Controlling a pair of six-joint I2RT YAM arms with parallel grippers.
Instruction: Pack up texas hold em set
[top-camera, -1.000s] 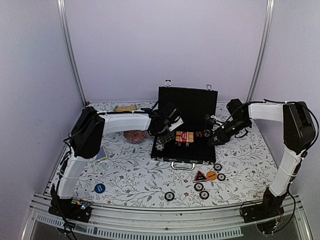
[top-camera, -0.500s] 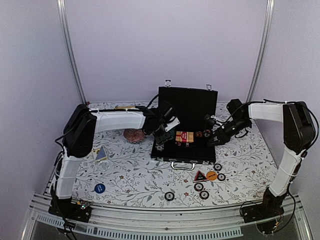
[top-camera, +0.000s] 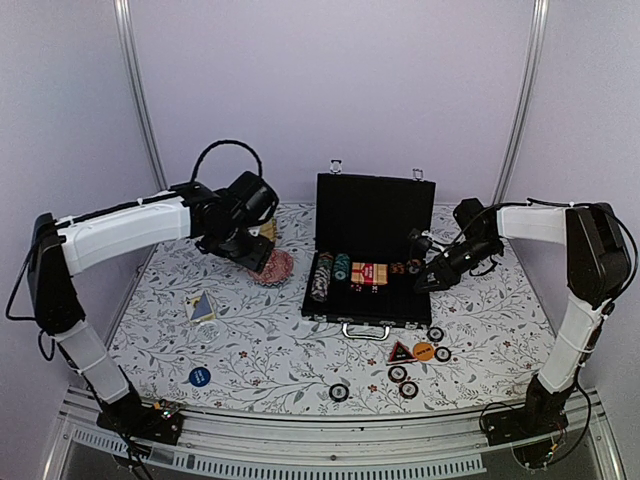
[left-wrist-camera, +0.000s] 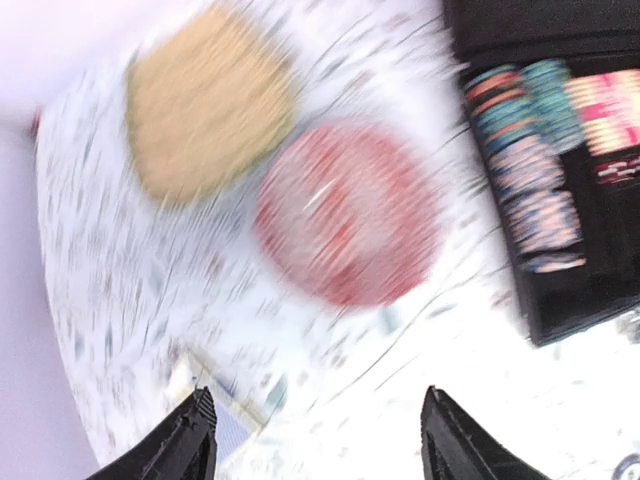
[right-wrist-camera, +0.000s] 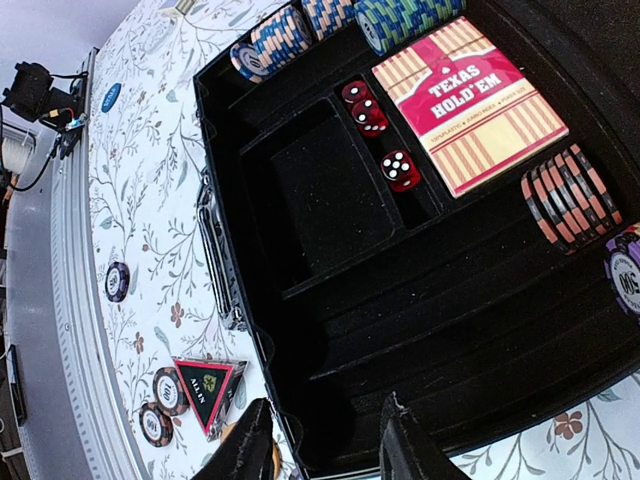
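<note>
1 — blue disc: flat on the worktop, well off to the near-left of the left hand, apart from everything else.

2 — left hand: fingers wide, nothing between them. It hangs well above the worktop, by the patterned bowl, with the tan mat just beyond. Risk: neither piece belongs to the set. A descent from here would close on bare worktop to the near side of the bowl. The wrist view is smeared, so fine detail is uncertain.

3 — briefcase: just right of the left hand and beneath the right one. Its long axis runs left to right across the worktop. The lid stands upright at the far side, and the handle faces the arm bases. Inside are chip rows, a card deck and dice.

4 — right hand: fingers narrowly parted, empty, low over the case's near-right wall. Risk: a dip could catch that wall, jolt the case and drop the lid.

5 — red triangle, orange disc, loose chips: on the worktop, to the near side of the right hand. Risk: lying flat, they are likely to skid rather than lift.
</note>
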